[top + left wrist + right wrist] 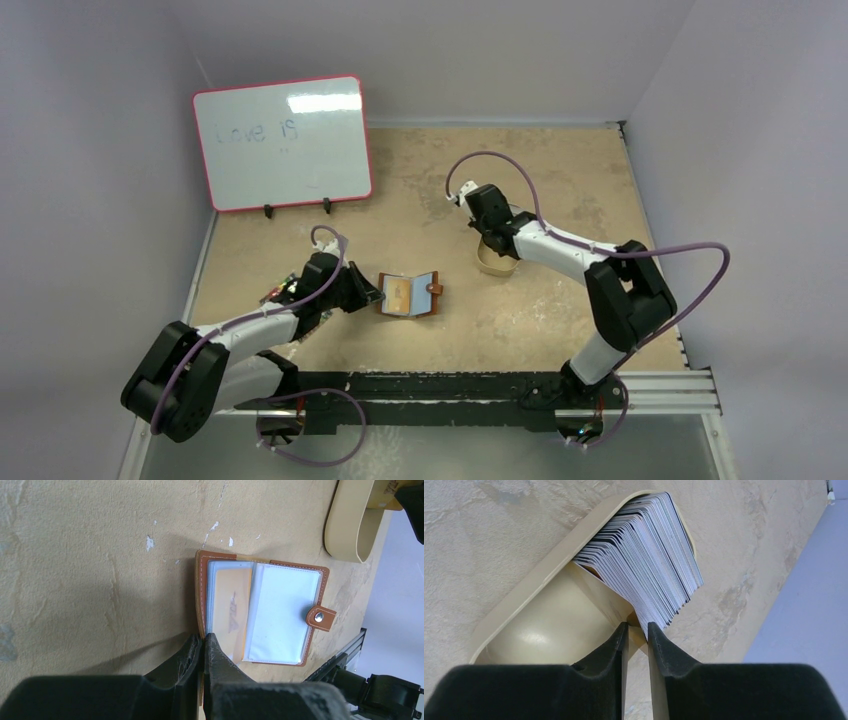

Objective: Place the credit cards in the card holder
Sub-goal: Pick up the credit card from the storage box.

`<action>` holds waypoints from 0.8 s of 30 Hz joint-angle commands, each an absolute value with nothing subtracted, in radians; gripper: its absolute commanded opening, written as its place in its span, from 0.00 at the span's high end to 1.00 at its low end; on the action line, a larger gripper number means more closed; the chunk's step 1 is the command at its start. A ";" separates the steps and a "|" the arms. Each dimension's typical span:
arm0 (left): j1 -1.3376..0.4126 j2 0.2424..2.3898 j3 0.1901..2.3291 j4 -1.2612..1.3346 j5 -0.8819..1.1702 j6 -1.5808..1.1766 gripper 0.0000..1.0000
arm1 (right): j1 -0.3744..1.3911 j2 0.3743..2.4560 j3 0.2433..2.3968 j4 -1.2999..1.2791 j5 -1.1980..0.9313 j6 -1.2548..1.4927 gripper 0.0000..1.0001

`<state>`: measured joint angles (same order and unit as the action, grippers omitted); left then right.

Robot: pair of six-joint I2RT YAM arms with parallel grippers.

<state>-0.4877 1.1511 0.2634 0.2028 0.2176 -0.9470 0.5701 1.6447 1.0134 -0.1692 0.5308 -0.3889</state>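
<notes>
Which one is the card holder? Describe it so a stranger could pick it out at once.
On the table, start at the red-framed whiteboard at the back left and come toward the arms: the card holder lies open at the tip of the left pincer. Unlike the tan oval tin to its right, it is a flat brown leather booklet with a snap tab and clear pockets.

So the small brown leather bifold card holder (408,295) is lying open on the tan table (420,200), inside facing up. You can see its clear sleeves, and the strap with the metal snap button (318,617) sticks out on one side. One gold-orange card (231,611) sits in a sleeve. A thick stack of pale white-grey plastic credit cards (649,555) stands on edge, leaning, in a tan oval tin (544,640), well apart from the holder.
</notes>
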 commanded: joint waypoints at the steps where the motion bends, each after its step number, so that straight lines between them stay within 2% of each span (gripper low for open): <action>1: -0.494 1.152 0.289 0.241 0.226 -0.934 1.00 | 0.566 1.585 1.055 -0.188 0.534 -0.366 0.79; 9: -0.494 1.157 0.296 0.237 0.224 -0.934 1.00 | 0.566 1.553 1.086 -0.250 0.483 -0.338 0.86; 20: -0.494 1.134 0.306 0.209 0.211 -0.941 0.89 | 0.568 1.414 1.105 -0.309 0.130 -0.282 1.00; 24: -0.494 1.124 0.307 0.193 0.194 -0.948 0.85 | 0.568 1.366 1.090 -0.257 0.008 -0.182 1.00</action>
